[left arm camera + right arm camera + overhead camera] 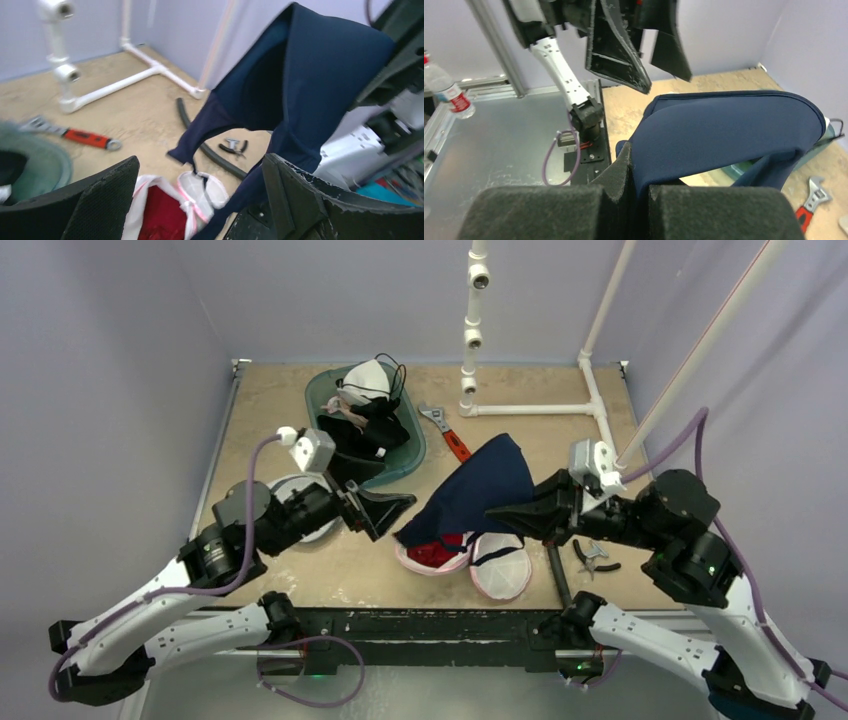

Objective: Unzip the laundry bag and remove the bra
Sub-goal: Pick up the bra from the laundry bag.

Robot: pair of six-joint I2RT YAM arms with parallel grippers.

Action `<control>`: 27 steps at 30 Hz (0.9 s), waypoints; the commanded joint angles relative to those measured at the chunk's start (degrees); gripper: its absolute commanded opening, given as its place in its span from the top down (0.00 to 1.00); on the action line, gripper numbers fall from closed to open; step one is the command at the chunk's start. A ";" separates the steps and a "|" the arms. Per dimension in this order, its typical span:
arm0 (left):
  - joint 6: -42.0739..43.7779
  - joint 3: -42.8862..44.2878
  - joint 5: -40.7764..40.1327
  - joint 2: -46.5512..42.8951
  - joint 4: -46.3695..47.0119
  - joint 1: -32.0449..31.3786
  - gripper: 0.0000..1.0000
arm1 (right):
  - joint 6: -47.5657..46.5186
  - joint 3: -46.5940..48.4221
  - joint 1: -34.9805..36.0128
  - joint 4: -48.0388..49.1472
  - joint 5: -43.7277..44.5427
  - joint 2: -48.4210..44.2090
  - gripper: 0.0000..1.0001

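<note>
The bag (500,575) lies unzipped on the table (290,410) near my bases, its halves spread and something red (437,552) inside; so I judge the unzipping done and the removal in hand. My right jaws are clenched on a fold of the bra (485,480), which hangs from them, raised over the bag, its low corner close above the pink rim; whether a strap touches the bag I cannot tell. My left jaws stand spread wide with nothing between them, just beside the bra's low end. Next, I think, the left gripper should take hold of the bra from the right, which then lets go; the right could then pin the bag if a strap drags.
</note>
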 commanded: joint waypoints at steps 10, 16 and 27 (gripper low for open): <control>6.17 13.46 32.06 16.63 9.95 0.07 0.06 | -6.88 -1.24 -0.12 3.68 -8.69 -2.35 1.00; 5.18 14.50 32.50 16.78 7.99 0.07 0.06 | -7.33 -2.17 -0.13 3.51 -6.32 -3.12 1.00; 8.15 15.48 28.31 12.95 5.52 0.15 0.01 | -7.67 -4.22 -0.15 3.91 -10.35 -4.87 1.00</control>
